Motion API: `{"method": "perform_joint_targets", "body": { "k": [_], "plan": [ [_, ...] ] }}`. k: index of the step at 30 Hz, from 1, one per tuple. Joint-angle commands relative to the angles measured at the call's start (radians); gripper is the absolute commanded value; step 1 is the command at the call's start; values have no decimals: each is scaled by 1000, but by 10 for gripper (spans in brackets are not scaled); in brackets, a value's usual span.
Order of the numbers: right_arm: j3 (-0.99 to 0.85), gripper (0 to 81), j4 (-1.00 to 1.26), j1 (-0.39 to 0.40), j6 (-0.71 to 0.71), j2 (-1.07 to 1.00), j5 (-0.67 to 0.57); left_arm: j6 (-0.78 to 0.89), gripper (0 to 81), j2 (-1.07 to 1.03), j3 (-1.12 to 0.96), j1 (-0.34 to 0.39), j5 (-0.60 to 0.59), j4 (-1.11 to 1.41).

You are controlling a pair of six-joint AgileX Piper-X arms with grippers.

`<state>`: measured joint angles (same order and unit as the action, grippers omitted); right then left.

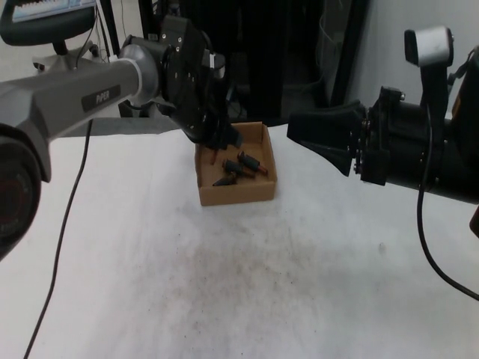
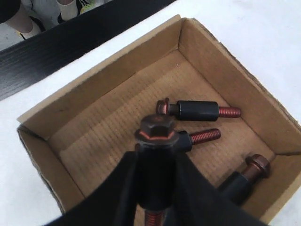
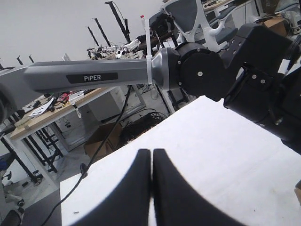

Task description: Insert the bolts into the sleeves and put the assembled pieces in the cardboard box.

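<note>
The open cardboard box (image 1: 236,191) stands at the middle back of the white bench. Three bolts seated in black sleeves lie on its floor (image 1: 243,166): one near the right wall, one in the middle (image 2: 200,137), one in a corner (image 2: 248,173). My left gripper (image 1: 222,140) hangs over the box (image 2: 108,89). In the left wrist view this gripper (image 2: 157,162) is shut on another black sleeve with a copper-toned bolt (image 2: 156,132) in it, head up. My right gripper (image 1: 293,127) hovers right of the box, its fingers (image 3: 136,188) pressed together on nothing.
A white cloth (image 1: 224,284) covers the bench, stained grey at its middle. A black cable (image 1: 63,224) trails along the left side. Dark stands and an office chair (image 1: 45,30) are behind the bench's far edge.
</note>
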<state>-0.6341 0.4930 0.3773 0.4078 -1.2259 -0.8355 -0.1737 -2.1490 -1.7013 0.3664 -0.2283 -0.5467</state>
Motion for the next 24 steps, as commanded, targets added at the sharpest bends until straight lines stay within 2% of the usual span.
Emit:
{"method": "perform_joint_targets", "body": {
  "k": [1,4,11,13,16,21,24],
  "plan": [
    [1,8,12,-3,4,2,-12,-28,286,8,-14,-2,6,13],
    [1,8,12,-3,4,2,-17,-28,360,8,-14,-2,12,13],
    [1,8,12,-3,4,2,-37,-22,351,10,-14,-2,33,13],
    [1,8,12,-3,4,2,-37,-14,271,19,-14,-2,33,6],
    [1,8,12,-3,-2,2,-30,-27,8,48,-14,-2,33,5],
    [1,8,12,-14,-12,2,-10,-44,4,124,-12,-2,16,-39],
    [1,8,12,-46,-17,14,15,-44,4,192,-12,-2,-63,-141]
  ]
}}
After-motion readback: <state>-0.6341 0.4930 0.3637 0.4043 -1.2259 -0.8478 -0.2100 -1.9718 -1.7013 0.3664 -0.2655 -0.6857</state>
